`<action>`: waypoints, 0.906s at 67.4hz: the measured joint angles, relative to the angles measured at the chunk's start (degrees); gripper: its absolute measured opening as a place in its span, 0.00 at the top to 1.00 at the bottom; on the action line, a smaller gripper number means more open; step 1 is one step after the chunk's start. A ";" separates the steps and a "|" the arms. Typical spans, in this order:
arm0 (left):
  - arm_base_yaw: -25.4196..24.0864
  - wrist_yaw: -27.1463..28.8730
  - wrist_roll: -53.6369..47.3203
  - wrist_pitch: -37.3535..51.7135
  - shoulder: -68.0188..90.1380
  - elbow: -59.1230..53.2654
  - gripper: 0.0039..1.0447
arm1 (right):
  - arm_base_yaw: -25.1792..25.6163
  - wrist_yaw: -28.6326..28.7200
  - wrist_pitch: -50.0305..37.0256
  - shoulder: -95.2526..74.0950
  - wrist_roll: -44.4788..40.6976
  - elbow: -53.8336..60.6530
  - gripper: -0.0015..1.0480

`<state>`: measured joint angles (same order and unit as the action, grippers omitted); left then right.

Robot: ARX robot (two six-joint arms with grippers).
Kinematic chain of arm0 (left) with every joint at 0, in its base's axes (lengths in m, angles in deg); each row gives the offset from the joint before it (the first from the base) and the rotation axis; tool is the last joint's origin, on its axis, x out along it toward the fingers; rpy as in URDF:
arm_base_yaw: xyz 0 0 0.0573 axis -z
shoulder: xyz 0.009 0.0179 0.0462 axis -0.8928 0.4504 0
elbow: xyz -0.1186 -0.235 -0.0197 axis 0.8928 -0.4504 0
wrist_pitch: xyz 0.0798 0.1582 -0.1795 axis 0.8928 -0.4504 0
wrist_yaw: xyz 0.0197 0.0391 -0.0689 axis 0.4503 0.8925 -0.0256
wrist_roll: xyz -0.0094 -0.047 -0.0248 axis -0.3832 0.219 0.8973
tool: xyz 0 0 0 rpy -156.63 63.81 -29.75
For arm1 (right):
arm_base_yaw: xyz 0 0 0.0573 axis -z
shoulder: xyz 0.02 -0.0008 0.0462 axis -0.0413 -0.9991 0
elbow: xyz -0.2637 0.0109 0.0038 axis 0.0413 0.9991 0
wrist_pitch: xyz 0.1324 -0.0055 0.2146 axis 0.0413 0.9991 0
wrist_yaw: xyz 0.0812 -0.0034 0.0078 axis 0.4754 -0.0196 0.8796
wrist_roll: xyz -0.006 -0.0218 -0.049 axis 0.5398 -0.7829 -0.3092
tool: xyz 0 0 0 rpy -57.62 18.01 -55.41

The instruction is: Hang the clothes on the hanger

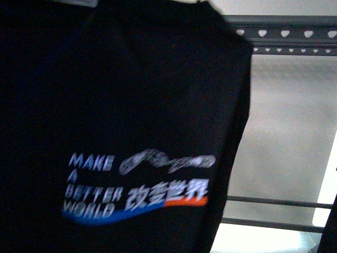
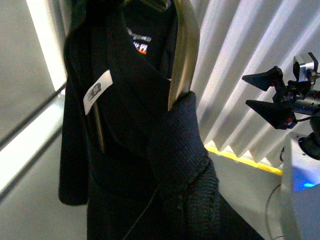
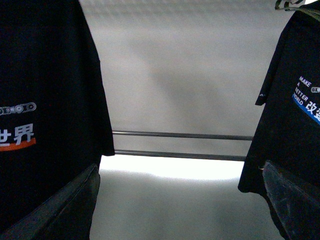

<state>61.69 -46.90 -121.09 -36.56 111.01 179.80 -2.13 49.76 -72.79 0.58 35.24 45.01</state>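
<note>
1. Right tool [image 3: 180, 166]: its dark fingers [image 3: 65, 210] stand apart with nothing between them. It faces the lower rails [image 3: 180, 135] of the drying rack [image 1: 295, 42].
2. Left tool: pressed close against black fabric. Its own fingers cannot be made out, so whether they are apart or together cannot be told.
3. Fabric at the left tool: a white neck label [image 2: 97, 92] and a gold-coloured strip [image 2: 182, 55] lie among the folds.
4. T-shirt [image 1: 131, 105]: hangs upright in front of the drying rack, covering most of it. The print [image 1: 139, 184] reads "MAKE A BETTER WORLD".
5. Top rail [image 1: 274, 23]: punched with heart-shaped holes, it emerges past the T-shirt's edge.
6. Second shirt [image 3: 290, 125]: carries the same print and also hangs before the drying rack.
</note>
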 joint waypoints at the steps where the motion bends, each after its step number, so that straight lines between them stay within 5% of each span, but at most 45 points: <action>1: 0.85 -0.57 0.55 2.60 0.00 -0.28 0.96 | 0.00 0.02 0.00 0.00 0.00 0.00 0.07; 9: 4.48 -2.08 2.14 10.97 -0.02 -0.48 0.96 | 0.00 -0.02 0.00 0.00 0.00 0.00 0.07; 40: 9.97 -0.48 2.60 11.43 0.15 -0.22 0.96 | 0.00 -0.20 0.00 0.00 0.00 0.00 0.07; 52: 12.59 2.40 11.06 24.87 0.09 -2.73 0.96 | 0.00 -0.20 0.00 0.00 0.00 0.00 0.07; 61: 15.45 4.17 13.94 26.08 0.13 -2.60 0.96 | 0.00 -0.20 0.00 0.00 0.00 0.00 0.07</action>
<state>77.14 -42.73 -107.14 -10.48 111.15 177.20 -2.13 49.56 -72.79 0.58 35.24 45.01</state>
